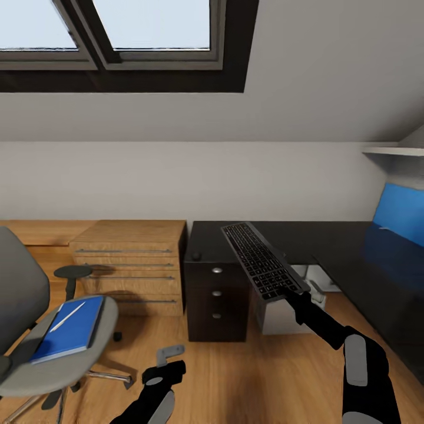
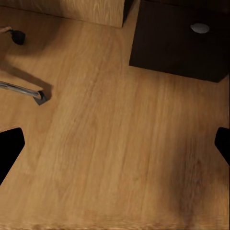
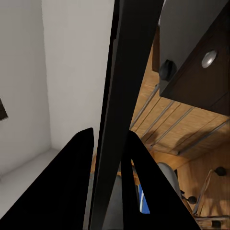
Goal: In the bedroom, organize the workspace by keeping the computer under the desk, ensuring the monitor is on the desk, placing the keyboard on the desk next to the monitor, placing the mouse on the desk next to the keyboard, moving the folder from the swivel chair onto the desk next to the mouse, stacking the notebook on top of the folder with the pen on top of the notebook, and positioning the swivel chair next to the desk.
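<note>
Above the desk (image 1: pixel 277 235), near its drawer-unit end: keyboard (image 1: pixel 262 260) held in the air, tilted, keys facing up and toward the camera, near end pinched by the right gripper (image 1: pixel 292 292). In the right wrist view, keyboard (image 3: pixel 122 96) seen edge-on as a dark strip running between the two black fingers (image 3: pixel 67 187), which press on it from both sides.

On the desk top, at the corner over the drawers: mouse (image 1: pixel 196 256), a small dark lump, also seen in the right wrist view (image 3: pixel 166 70) at the edge of the top. Below it, the dark drawer unit (image 1: pixel 217 300) with three round silver knobs; drawers closed, contents hidden.

Under the desk, beside the drawer unit: pale boxy computer (image 1: pixel 288 309), partly hidden by the right arm.

Left of the desk, well apart: chair (image 1: pixel 53 347) with grey seat. On the seat: blue folder (image 1: pixel 72 330), flat, with a thin white pen (image 1: pixel 66 317) lying aslant across its cover.

Between chair and desk, against the wall: low wooden chest of drawers (image 1: pixel 132 265).

Near the chair base, low over the wooden floor (image 2: pixel 120 158): left gripper (image 1: pixel 168 359), fingers spread apart, holding nothing; in the left wrist view, black fingertips (image 2: pixel 9 148) at opposite edges with bare floor between.
</note>
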Controlling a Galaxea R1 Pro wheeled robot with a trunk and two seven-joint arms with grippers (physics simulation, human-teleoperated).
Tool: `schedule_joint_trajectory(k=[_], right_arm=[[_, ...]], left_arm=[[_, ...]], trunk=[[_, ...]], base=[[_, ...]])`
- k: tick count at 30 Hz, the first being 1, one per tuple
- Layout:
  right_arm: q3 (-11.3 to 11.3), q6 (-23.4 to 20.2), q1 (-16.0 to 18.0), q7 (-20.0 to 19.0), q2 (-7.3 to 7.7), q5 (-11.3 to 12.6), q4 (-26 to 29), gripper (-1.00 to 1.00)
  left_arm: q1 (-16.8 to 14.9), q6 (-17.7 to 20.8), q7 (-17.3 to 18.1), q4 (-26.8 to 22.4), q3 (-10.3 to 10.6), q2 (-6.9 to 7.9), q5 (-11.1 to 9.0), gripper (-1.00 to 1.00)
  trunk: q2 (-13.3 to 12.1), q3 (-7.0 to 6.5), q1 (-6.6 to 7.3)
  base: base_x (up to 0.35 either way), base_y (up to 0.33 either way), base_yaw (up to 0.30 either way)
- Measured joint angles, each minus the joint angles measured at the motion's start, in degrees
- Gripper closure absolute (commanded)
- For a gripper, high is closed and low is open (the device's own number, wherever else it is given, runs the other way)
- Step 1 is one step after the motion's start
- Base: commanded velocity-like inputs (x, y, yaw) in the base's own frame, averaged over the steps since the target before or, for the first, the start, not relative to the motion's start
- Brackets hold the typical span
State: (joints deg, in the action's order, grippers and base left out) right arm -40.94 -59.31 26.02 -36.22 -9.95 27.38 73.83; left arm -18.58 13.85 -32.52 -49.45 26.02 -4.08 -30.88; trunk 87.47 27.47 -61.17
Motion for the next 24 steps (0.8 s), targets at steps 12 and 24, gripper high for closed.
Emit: schedule_joint_trajectory(k=[12,24], right_arm=[[-0.01,0.07,0.00,0.04,0.00,-0.27,0.00,1.00],[0.00,0.07,-1.07,-0.04,0.00,-0.19,-0.01,1.00]], left_arm=[[0.00,-0.07,0.01,1.49,0.01,-0.69,0.09,-1.00],[0.00,-0.14,0.00,1.48,0.00,-0.78,0.16,-1.00]], trunk=[[-4.81,-2.16,2.65],[-9.63,-4.31,5.29]], base=[[-0.071,-0.318,0.000],[-0.002,-0.310,0.000]])
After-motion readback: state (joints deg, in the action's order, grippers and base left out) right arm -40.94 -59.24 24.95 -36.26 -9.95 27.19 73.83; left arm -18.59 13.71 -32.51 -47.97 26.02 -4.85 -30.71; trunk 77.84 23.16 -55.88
